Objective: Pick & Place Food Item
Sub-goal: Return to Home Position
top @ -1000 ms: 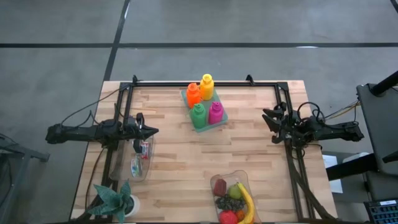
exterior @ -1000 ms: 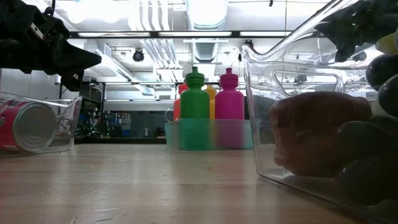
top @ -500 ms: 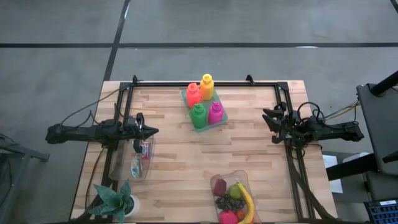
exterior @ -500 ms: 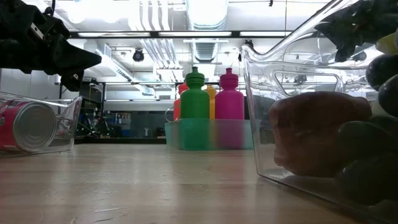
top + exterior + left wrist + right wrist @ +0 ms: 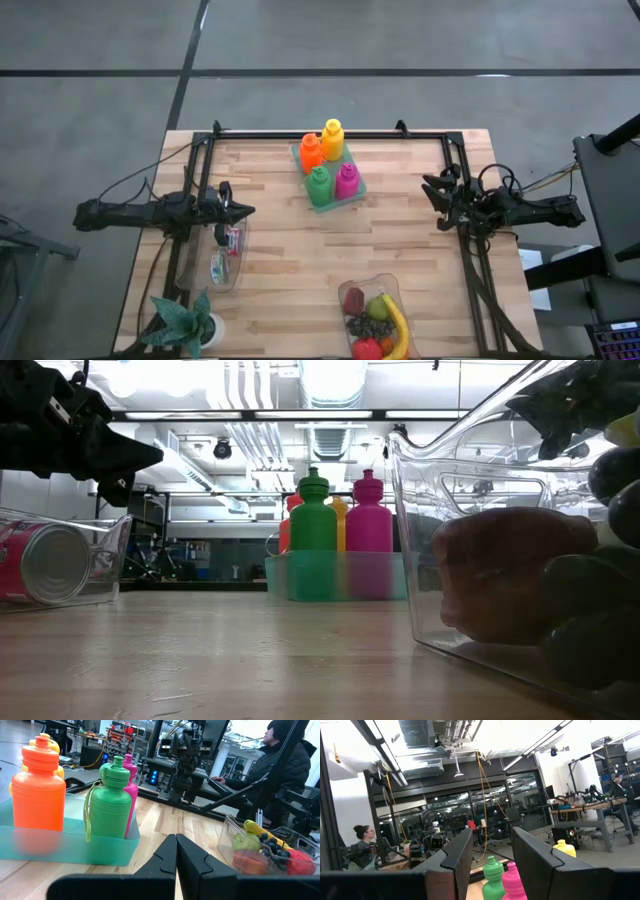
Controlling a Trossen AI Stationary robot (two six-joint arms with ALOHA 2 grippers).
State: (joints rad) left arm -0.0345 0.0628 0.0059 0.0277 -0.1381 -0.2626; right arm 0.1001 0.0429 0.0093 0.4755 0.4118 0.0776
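Observation:
The food lies in a clear container [image 5: 375, 318] at the table's near edge, right of the middle: a banana [image 5: 396, 325], a green fruit, red fruits and dark grapes. The left wrist view shows the same container [image 5: 265, 852], and in the low view it [image 5: 500, 580] stands close by on the right. My left gripper [image 5: 243, 211] is held level at the table's left side, shut and empty, its fingertips [image 5: 176, 840] together. My right gripper [image 5: 430, 190] waits at the right side, tilted slightly up, open, with nothing between its fingers [image 5: 490, 840].
A teal tray [image 5: 330, 185] with several coloured bottles stands at the far middle. A clear bin [image 5: 224, 255] holding cans lies on the left, just nearside of my left gripper. A potted plant [image 5: 185, 322] sits at the near left corner. A person sits beyond the table [image 5: 285, 755].

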